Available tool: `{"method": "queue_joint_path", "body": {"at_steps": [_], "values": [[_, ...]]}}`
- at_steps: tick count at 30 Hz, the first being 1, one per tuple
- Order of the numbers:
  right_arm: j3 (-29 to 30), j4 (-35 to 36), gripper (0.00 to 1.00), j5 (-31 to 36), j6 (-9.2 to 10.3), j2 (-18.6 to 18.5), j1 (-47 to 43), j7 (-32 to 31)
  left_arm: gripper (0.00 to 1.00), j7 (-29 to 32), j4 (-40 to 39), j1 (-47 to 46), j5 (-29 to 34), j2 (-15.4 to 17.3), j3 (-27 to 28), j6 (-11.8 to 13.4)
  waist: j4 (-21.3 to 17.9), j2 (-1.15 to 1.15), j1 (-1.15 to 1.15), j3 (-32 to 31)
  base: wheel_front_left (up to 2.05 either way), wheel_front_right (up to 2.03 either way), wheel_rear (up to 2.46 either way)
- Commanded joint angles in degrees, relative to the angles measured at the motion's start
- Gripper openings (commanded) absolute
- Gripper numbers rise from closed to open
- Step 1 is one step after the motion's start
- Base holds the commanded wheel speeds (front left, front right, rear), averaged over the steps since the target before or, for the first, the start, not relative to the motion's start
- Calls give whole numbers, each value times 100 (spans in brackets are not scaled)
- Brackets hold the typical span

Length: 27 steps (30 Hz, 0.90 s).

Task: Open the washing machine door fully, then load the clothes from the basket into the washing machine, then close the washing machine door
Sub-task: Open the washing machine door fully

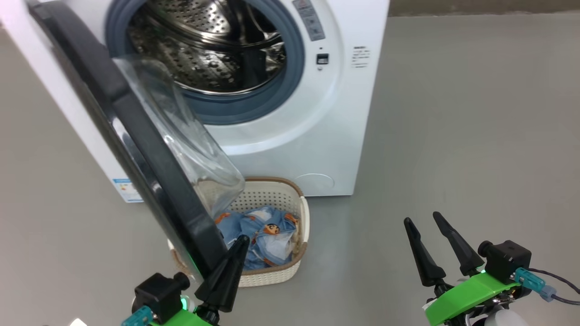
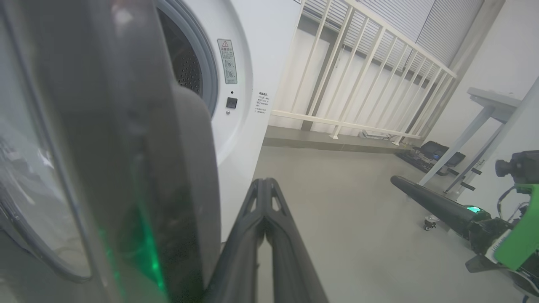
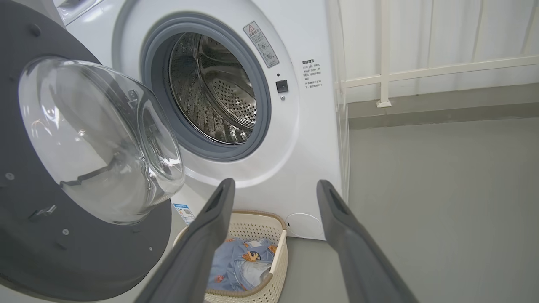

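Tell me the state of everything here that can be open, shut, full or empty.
washing machine door: open, swung well out.
drum: empty.
basket: on the floor, loaded.
clothes: crumpled inside the basket.
left end effector: shut, holding nothing, beside the door's edge.
right end effector: open, empty.

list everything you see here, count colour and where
floor: one, grey, all around
washer: one, white, straight ahead
door: one, black with clear glass bowl, swung open at left
drum: one, steel, inside washer
gasket: one, grey, around drum mouth
label: one, blue, washer's lower left
basket: one, cream, brown rim, floor before washer
clothes: heap, light blue, in basket
railing: one, white, beyond washer
table: one, pale, right of railing
left tool: one, dark, shut, by door's lower edge
right tool: one, dark, open, empty, over floor right of basket
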<state>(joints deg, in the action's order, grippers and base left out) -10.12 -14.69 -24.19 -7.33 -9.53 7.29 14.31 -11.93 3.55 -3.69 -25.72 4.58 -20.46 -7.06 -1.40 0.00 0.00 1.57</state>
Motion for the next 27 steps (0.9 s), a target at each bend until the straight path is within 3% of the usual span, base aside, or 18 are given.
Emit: {"method": "queue_joint_path", "body": {"at_steps": [1, 15, 27], "values": [[-128, 114, 100, 41, -16, 0, 191, 69, 0, -41, -43, -229, -72, 299, 513, 209, 177, 0, 0, -20, 0, 0, 0], [-81, 86, 100, 34, -16, 13, 135, 69, 0, 131, -148, -69, -77, 496, 562, 350, 813, 0, 0, -136, 0, 0, 0], [-29, 93, 100, 38, -16, 9, 97, 69, 0, 353, -201, 5, -179, 816, 941, 628, 1332, 0, 0, -122, 0, 0, 0]]}}
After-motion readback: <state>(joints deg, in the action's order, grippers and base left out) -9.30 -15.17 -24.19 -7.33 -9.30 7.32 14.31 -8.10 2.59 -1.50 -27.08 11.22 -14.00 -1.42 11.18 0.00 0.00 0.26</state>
